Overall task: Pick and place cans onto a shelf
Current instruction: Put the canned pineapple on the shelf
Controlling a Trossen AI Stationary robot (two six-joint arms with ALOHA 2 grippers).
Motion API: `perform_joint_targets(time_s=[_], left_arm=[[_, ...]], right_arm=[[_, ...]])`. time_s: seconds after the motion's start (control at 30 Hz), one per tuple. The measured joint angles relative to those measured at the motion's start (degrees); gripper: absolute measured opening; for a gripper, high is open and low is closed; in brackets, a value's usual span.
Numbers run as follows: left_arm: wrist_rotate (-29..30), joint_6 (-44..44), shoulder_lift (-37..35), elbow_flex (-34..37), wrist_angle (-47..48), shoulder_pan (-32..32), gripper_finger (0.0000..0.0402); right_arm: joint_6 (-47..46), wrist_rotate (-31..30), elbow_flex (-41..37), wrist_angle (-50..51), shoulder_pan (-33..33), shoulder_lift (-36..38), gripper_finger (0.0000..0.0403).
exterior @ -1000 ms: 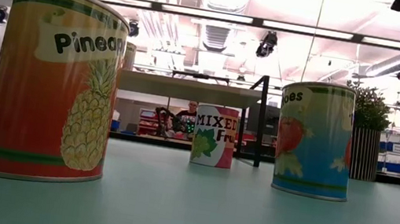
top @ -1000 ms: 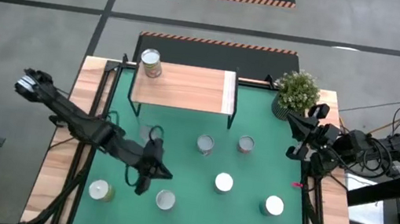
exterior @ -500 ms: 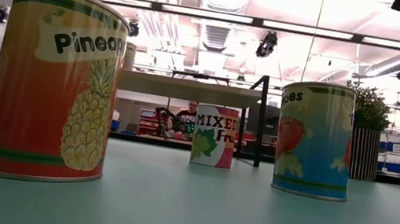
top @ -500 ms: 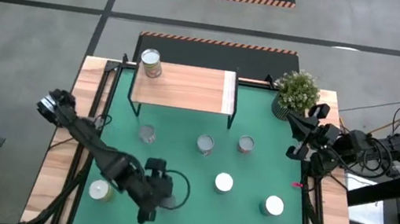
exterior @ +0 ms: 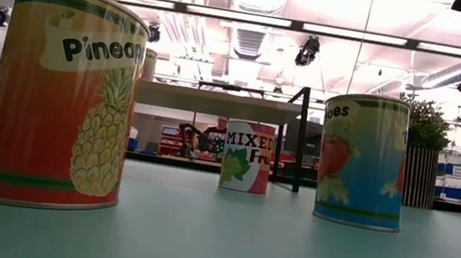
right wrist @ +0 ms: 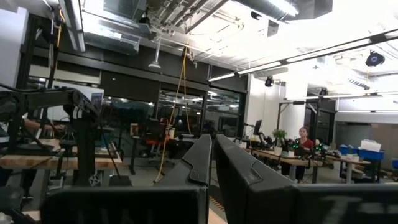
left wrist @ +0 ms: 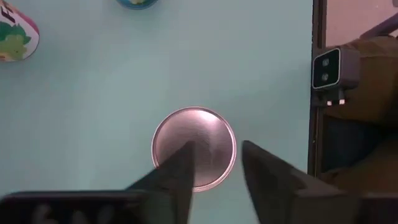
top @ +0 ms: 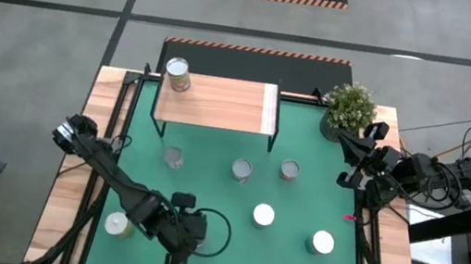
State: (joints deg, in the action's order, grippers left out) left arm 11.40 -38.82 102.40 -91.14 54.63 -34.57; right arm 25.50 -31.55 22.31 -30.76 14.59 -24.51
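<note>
Left wrist view: left gripper (left wrist: 214, 163), fingers slightly parted and empty, above a can (left wrist: 194, 148); rigid, smooth, best gripped across its sides.

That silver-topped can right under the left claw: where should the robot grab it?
By its round sides, coming straight down from above. The can stands upright with its flat lid up, clear of its neighbours, and the left claw hangs over it, fingers apart but probably too narrowly to straddle it.

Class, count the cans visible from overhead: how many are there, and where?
7: one on the shelf's corner, three in a row before it, two right, one left. The left gripper may hide another.
</note>
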Motion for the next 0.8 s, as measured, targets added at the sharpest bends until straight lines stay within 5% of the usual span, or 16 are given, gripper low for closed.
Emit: perform_joint_targets(time_s=[0.4,0.8], left_arm=[[6.9,-1.8,0.0,1.4,-1.2,-0.5,0.0334],[6.0,-2.4,0.0,9.1,-10.0,-1.3,0.0369]], right_arm=[[0.0,0.0,0.0,0.0,0.0,0.0,0.0013],[0.0,0.0,0.0,0.0,0.0,0.0,0.0013]])
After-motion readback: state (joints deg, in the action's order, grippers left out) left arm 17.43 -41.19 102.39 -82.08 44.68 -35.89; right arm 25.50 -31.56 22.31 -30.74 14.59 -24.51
